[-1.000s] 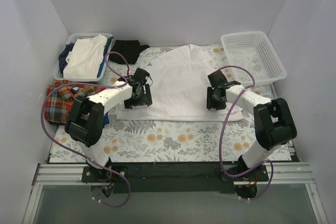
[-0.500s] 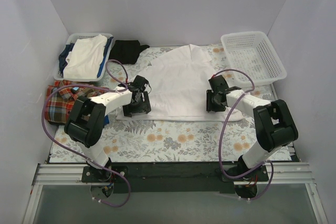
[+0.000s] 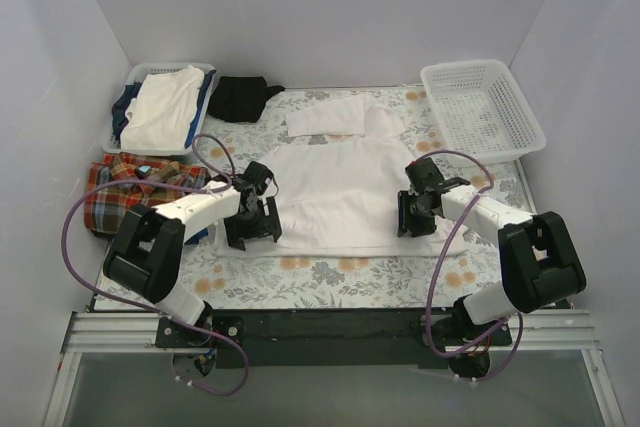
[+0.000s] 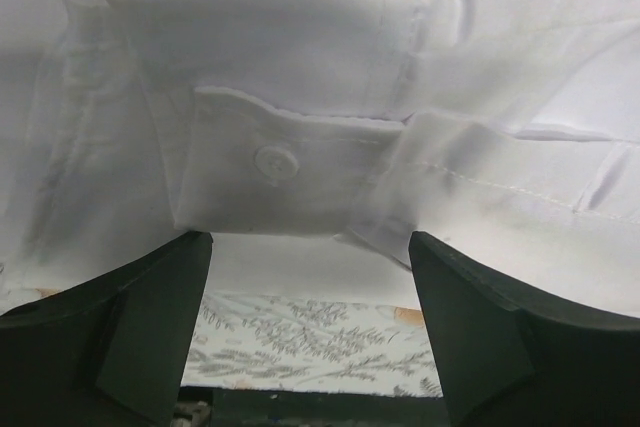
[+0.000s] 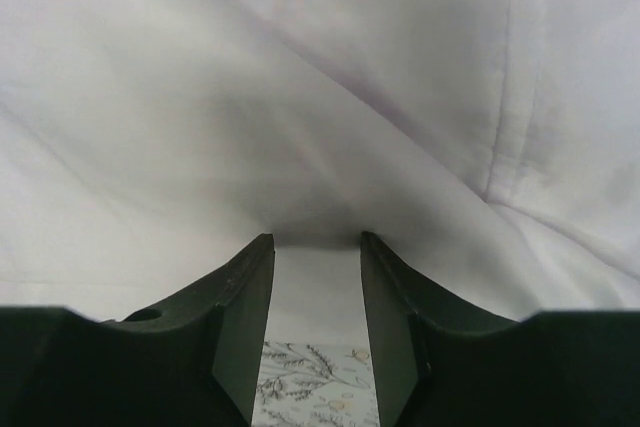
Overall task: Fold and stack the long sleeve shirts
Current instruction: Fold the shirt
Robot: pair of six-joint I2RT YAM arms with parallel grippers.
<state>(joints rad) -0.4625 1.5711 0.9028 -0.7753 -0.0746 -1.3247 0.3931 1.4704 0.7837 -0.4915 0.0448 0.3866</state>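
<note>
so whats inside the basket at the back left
A folded white cloth lies on top in the basket, with a dark blue garment showing at its edges. Whatever lies below them, and the basket floor, is covered.

Left end effector (image 4: 308, 242) low, spread wide, right end effector (image 5: 315, 239) low, parted narrower
</note>
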